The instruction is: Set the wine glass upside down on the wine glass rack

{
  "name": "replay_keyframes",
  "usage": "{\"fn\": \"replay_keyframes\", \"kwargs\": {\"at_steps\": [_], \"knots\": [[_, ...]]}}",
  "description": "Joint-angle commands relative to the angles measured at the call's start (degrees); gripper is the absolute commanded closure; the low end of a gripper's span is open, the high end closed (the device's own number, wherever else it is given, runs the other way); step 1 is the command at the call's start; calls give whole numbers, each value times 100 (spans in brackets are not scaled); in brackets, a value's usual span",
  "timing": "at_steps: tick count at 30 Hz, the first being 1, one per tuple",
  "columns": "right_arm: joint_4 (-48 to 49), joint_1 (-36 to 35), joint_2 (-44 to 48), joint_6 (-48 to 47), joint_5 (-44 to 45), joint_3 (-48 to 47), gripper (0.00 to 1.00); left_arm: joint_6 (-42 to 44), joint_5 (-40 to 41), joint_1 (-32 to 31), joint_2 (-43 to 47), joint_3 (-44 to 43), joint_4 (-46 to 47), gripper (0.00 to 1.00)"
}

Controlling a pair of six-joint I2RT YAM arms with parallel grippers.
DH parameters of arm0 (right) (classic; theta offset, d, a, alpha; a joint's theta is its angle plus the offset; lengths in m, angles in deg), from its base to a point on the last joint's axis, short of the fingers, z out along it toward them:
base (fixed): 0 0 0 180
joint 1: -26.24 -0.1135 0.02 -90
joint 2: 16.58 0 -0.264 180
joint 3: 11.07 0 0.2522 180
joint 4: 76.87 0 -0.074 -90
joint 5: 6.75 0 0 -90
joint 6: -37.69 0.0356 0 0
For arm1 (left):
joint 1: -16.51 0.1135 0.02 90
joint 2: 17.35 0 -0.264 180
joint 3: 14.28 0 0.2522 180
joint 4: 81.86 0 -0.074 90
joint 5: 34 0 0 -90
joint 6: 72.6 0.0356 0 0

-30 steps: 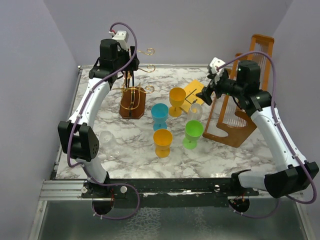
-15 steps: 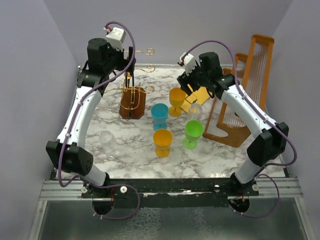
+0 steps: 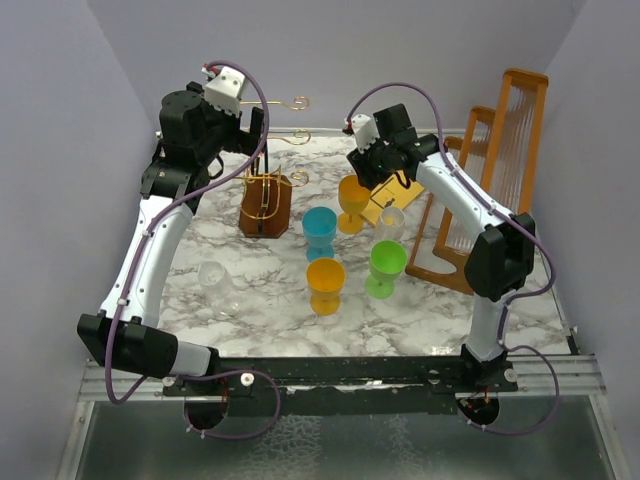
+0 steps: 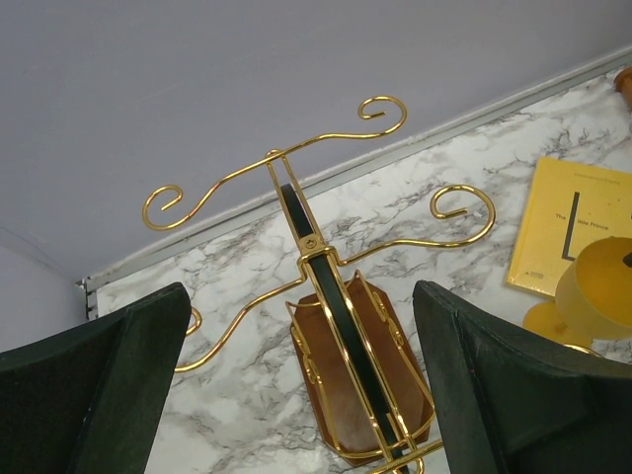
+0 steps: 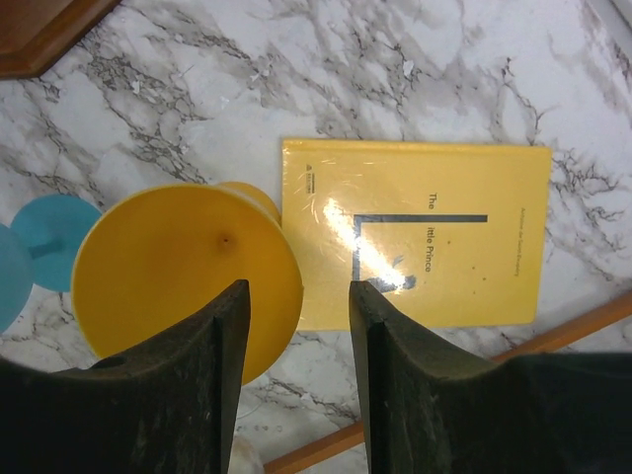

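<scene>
The wine glass rack [image 3: 266, 200], gold wire with curled arms on a dark wooden block, stands at the back left. It also fills the left wrist view [image 4: 331, 296]. My left gripper [image 3: 258, 140] hangs above it, open and empty [image 4: 301, 306]. A yellow wine glass [image 3: 354, 196] stands upright near the middle. My right gripper [image 3: 378, 178] is at its right rim [image 5: 168, 276], jaws part-way apart with the rim between them [image 5: 298, 291]. No glass hangs on the rack.
Blue [image 3: 320, 230], orange [image 3: 326, 282] and green [image 3: 386, 266] glasses stand mid-table. One clear glass [image 3: 216, 284] sits at the left, another [image 3: 390, 222] by the green one. A yellow book [image 5: 444, 237] lies behind the yellow glass. Tall wooden wire frames [image 3: 495, 180] stand at the right.
My right arm swung left from the wooden frames to above the yellow glass, and its jaws narrowed. My left gripper opened wider and pulled back from the rack.
</scene>
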Motion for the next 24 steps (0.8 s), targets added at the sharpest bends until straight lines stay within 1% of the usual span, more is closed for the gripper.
{"fn": "replay_keyframes", "kwargs": {"at_steps": [1, 5, 12, 15, 20, 24], "knots": [[-281, -19, -96, 98, -5, -183, 57, 113, 86, -13, 103, 4, -39, 2], [-292, -19, -203, 80, -32, -174, 62, 76, -4, -13, 49, 13, -66, 2], [-329, -19, -420, 19, -198, -336, 74, 214, 127, -13, -51, -154, -216, 2], [-402, -19, -514, -13, -292, -529, 83, 261, 172, -14, -90, -220, -285, 2], [-608, -19, -627, -74, -501, -1156, 98, 310, 318, -14, -104, -281, -343, 2], [-680, 21, -615, -134, -489, -1706, 99, 333, 416, -14, -58, -260, -311, 1]]}}
